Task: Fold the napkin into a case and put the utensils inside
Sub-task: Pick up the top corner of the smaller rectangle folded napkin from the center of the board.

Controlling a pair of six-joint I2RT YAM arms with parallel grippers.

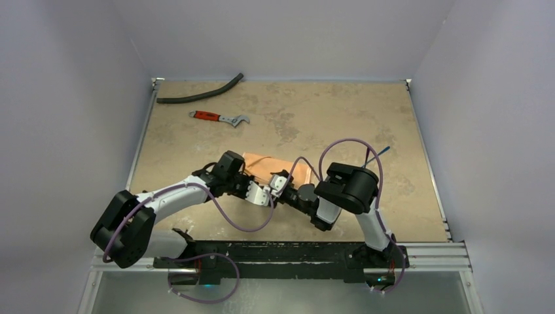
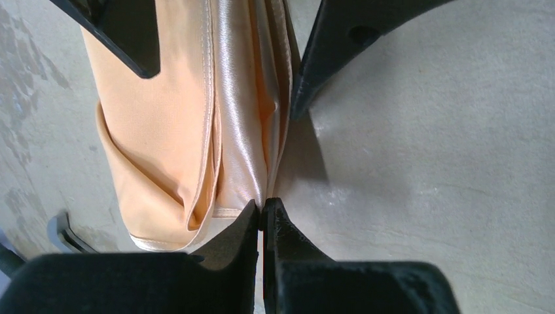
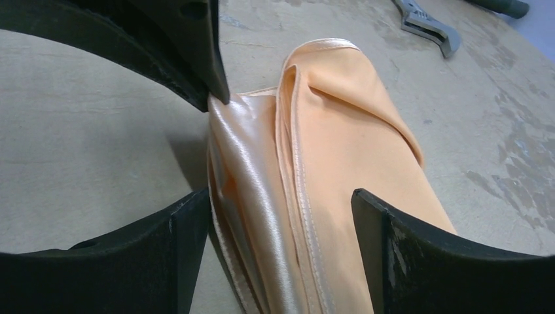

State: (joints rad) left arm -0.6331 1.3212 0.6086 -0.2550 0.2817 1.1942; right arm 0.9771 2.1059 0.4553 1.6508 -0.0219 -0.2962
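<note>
We find the folded napkin (image 1: 265,167) on the surface (image 1: 340,118); left fingers (image 2: 232,239) pressed together at its hem, right fingers (image 3: 393,242) spread astride its layers. We advise closing low, gathering every layer evenly.

Bench (image 1: 340,111): mottled beige, stone-patterned top with darker blotches, metal rails along its left and right edges.

Curved black rubber hose (image 1: 199,93): lies flat along the far left part of the bench, its right end bent up close to the back wall.

Red-handled metal wrench with a silver hooked jaw (image 1: 220,118): flat on the bench just nearer than the hose, not touching it, jaw end to the right (the jaw also shows at the top of the right wrist view).

Plain pale grey-lavender walls (image 1: 281,33) enclose the bench on three sides.
</note>
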